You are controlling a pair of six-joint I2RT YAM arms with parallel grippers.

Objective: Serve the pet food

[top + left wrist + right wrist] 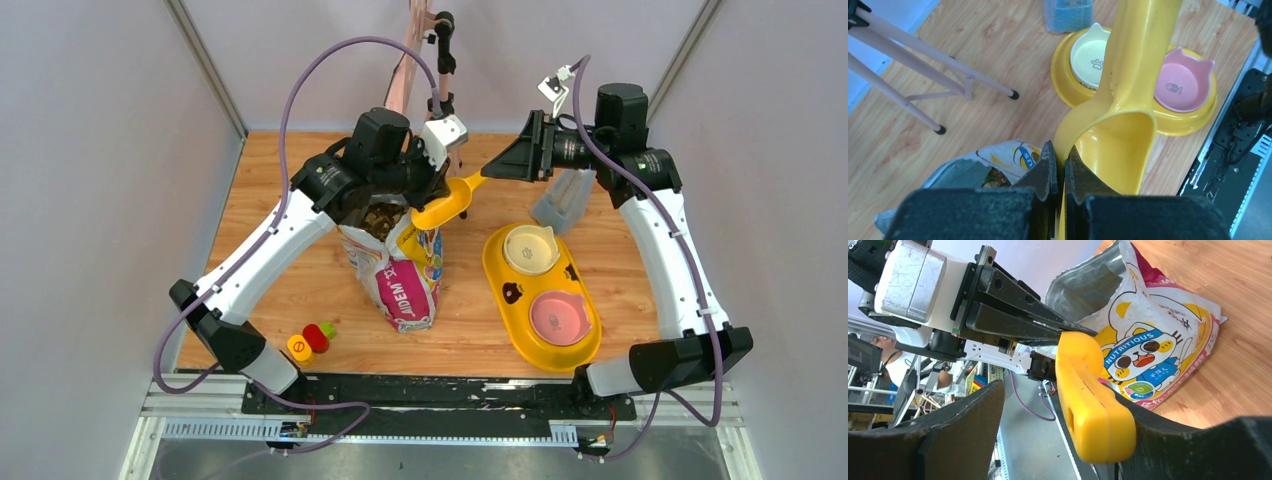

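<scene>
1. Over the open mouth of the bag (pixel 405 285), mid-tabletop (pixel 470 330): left hand (pixel 1060 167) pinched tight on the side wall of the yellow scoop (pixel 1120 145), jaws nearly meeting through the plastic.
2. Spread wide at the other end, right hand (pixel 497 168) straddling the tail of the scoop's handle. Handle against one finger, clear gap to the other, so not gripped.
3. Down inside the bag: pet food (pixel 378 218), showing as dark kibble at the mouth, below and to the left of the scoop's cup. None visible in the cup from the left wrist view.
4. Long axis of the scoop: cup at the bag, handle running right and slightly away, straight into the right hand. Left hand nearer the kibble, right hand nearer the feeder.
5. To the right of the bag, well apart from the scoop: yellow feeder (pixel 493 270) with a cream bowl (pixel 530 248) and a pink bowl (pixel 560 315), neither showing any kibble.
6. Probably a handover in progress: close on the handle first, release the rim second, then dip cup-down and leftward into the bag.
7. Readable on the bag: "NUTRITIOUS" on a blue band across a cartoon cat; smaller print beneath too small to make out. Paw print in the cream bowl, fish bone in the pink.
</scene>
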